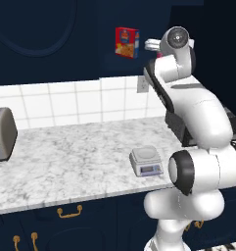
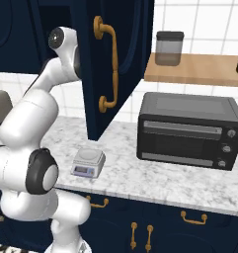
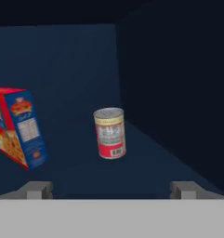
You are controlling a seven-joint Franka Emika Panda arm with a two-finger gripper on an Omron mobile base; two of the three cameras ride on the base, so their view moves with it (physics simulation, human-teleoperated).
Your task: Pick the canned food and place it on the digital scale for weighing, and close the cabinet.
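A home kitchen, rendered. A marble-look counter (image 1: 80, 157) runs under a white tiled wall (image 1: 65, 103), with dark navy lower drawers (image 2: 155, 222) on brass pulls below. A navy upper cabinet (image 2: 115, 64) carries a long brass handle. A toaster (image 1: 2, 135), a black toaster oven (image 2: 187, 131), a digital scale (image 1: 146, 161) and a jar (image 2: 169, 48) on a wooden shelf (image 2: 199, 69) are set about.

Left of the canned food (image 3: 109, 133), the cardboard box (image 3: 18, 128) is cut by the picture's edge, and its print is too blurred to read.
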